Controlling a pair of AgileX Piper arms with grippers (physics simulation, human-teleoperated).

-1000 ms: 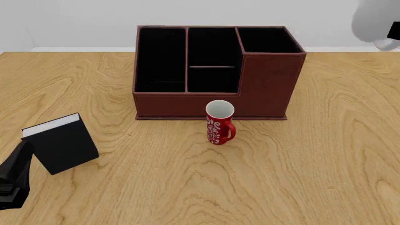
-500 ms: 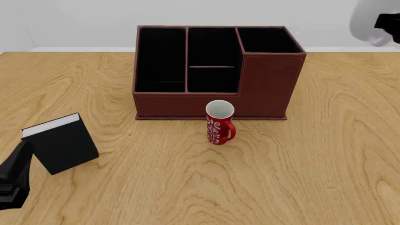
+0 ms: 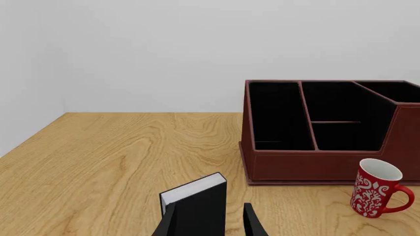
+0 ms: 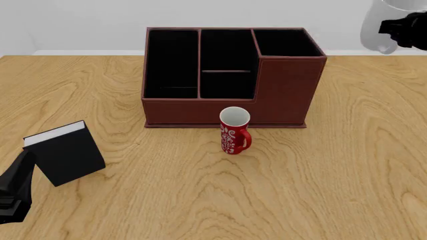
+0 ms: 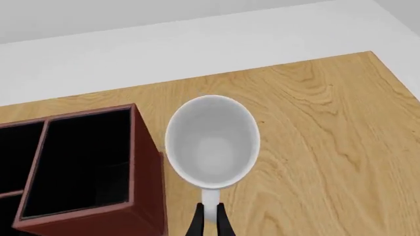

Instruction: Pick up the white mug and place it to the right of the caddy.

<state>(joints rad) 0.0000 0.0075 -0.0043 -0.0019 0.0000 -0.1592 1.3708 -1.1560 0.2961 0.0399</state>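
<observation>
The right gripper (image 5: 208, 223) is pinched closed on the loop handle of the white mug (image 5: 211, 141), and the cup hangs out beyond the fingertips with its mouth facing the wrist camera. In the front view the white mug (image 4: 379, 27) sits high at the far right, clear of the tabletop, with the dark right gripper (image 4: 398, 27) just beside it on the outer side. Below and to the inner side of the gripper stands the caddy (image 4: 230, 75), its nearest compartment close alongside the carried mug in the right wrist view, while bare wooden table (image 4: 360, 150) lies directly beneath and outward of the fingers.

The main risk is the grip itself: only a thin handle is clamped, so the heavy cup body could pivot around the fingers or slip out during descent, then land tilted and roll. A second risk is drifting inward while lowering, which would knock the mug's wall against the caddy's corner and either shift the organiser or twist the mug in the fingers. Setting down too far outward could put it near the table's edge.

The left gripper (image 3: 210, 221) hangs low with its fingers apart, holding nothing, just in front of a black book with white pages (image 3: 195, 204). The red patterned mug (image 3: 376, 187) stands well to the right of it, in front of the caddy, out of the carrying arm's way.
</observation>
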